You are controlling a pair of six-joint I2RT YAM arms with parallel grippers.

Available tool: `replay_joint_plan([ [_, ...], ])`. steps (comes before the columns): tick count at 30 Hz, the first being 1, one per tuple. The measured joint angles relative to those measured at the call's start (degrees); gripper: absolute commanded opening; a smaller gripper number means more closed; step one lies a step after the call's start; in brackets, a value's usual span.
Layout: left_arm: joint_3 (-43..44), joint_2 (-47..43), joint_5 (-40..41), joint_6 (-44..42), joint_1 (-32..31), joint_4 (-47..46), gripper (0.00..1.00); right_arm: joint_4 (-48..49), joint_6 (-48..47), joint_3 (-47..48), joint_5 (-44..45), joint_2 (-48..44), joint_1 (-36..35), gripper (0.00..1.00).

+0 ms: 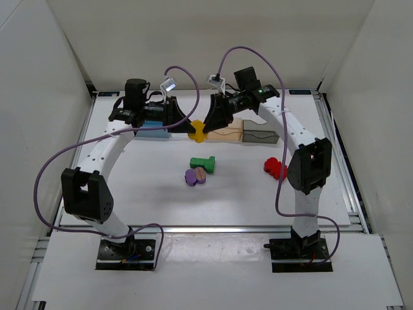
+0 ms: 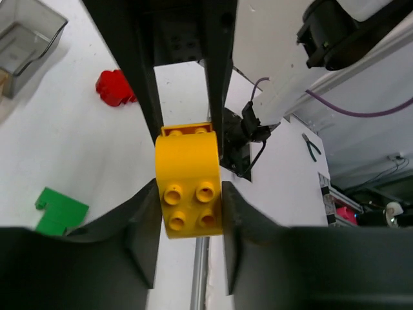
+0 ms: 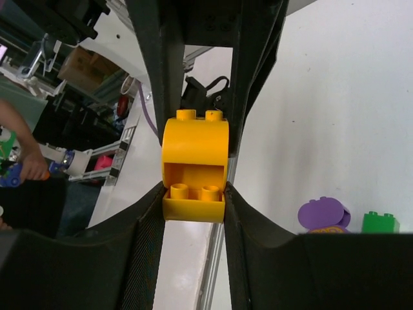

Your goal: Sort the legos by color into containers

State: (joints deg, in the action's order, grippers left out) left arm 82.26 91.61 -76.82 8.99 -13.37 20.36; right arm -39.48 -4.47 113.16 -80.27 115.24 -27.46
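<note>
Table [image 1: 245, 200] | 4 legos [image 1: 202, 163] | 3 containers [image 1: 261, 135] visible | 1 yellow lego [image 2: 188, 187] gripped

At the far edge of the table [image 1: 245, 200], the left gripper [image 1: 191, 128] hides a small part of the blue container [image 1: 155, 124]. A finger [image 3: 310, 271] of the right gripper [image 3: 193, 194] covers part of the purple lego [image 3: 322, 212] and green lego [image 3: 381, 222].

We have two arms, the left arm [image 1: 103, 152] at the left of the frame and the right arm [image 1: 293, 129] at the right, both with white shells and chunky black joints. A purple cable [image 1: 48, 165] loops beside each. Each has a black base plate [image 1: 126, 253] at the bottom edge. Our fingers [image 2: 129, 252] are matte black. A green light [image 1: 261, 92] glows at the upper middle.
</note>
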Motion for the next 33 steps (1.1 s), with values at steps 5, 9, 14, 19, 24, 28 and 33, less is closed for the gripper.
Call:
replay_joint_plan([
  [5, 0.44, 0.13, 2.03, -1.73, 0.11, 3.21, 0.16, 0.24, -0.52, -0.02, 1.29, 0.0, -0.04, 0.0],
  [9, 0.61, 0.13, 3.13, -3.13, 0.0, 4.61, 0.1, -1.22, -3.54, -0.33, 1.84, -0.02, -0.07, 0.0],
  [14, 0.09, 0.13, 3.52, -1.51, 0.31, 3.34, 0.1, -5.31, -10.97, -2.78, 3.39, -1.77, -0.04, 0.0],
  [19, 0.13, 0.17, 6.29, 2.64, 6.25, -3.63, 0.1, -12.41, -17.27, -8.04, 5.4, -5.57, 0.24, 0.0],
  [24, 3.85, 2.58, 9.09, 4.13, 9.53, -6.56, 0.1, -16.68, -21.57, -12.02, 7.37, -8.66, 1.42, 0.0],
  [28, 8.07, 4.5, 14.78, -0.76, 6.84, -3.06, 0.1, -17.42, -22.23, -15.06, 10.19, -11.34, 4.28, 0.0],
  [33, 7.82, 4.46, 31.04, -3.91, 3.28, -0.96, 0.1, -14.97, -18.91, -16.09, 15.45, -13.4, 7.61, 0.0],
])
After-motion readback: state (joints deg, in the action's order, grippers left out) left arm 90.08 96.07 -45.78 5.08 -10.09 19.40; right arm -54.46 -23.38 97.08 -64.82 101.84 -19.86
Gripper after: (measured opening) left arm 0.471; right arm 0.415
